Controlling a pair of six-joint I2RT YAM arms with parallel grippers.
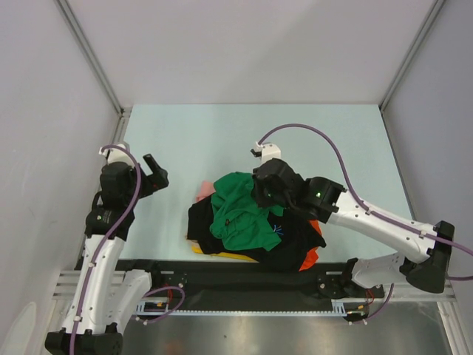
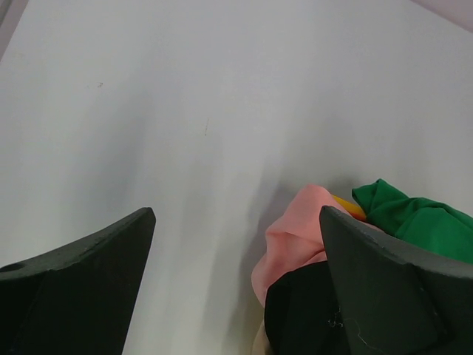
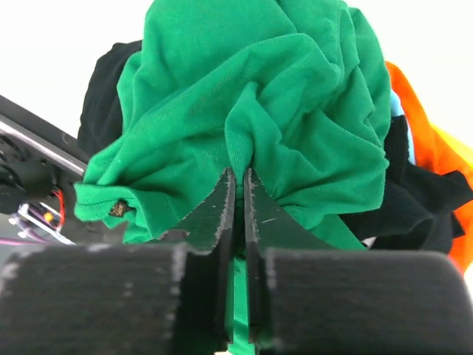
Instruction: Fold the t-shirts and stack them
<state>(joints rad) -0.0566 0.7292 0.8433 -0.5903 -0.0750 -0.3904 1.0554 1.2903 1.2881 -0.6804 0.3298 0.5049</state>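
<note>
Your right gripper point(image 3: 239, 174) has its jaws pressed almost together, with a fold of the green t-shirt point(image 3: 281, 96) pinched between them; a strip of green cloth shows in the narrow slit between the two fingers point(image 3: 214, 222). The rest of that shirt bunches up just ahead of the fingertips in deep creases and spreads out to both sides of them. Under it and farther out from the gripper lies the black t-shirt point(image 3: 414, 200), and beyond the green one on the wrist view's right side you can see the orange t-shirt point(image 3: 417, 118), with a thin sliver of light blue cloth point(image 3: 397, 107) between green and orange. In the top view, the black shirt carries a small blue mark point(image 1: 278, 229) just beside the green hem, and a yellow t-shirt point(image 1: 229, 256) peeks out at the pile's near edge. Your left gripper point(image 2: 236, 212) is spread wide and holds nothing, with bare table point(image 2: 185, 111) between its fingers. The pink t-shirt point(image 2: 295, 229) sits just inside its right-hand finger, touching the black cloth beside it.
</note>
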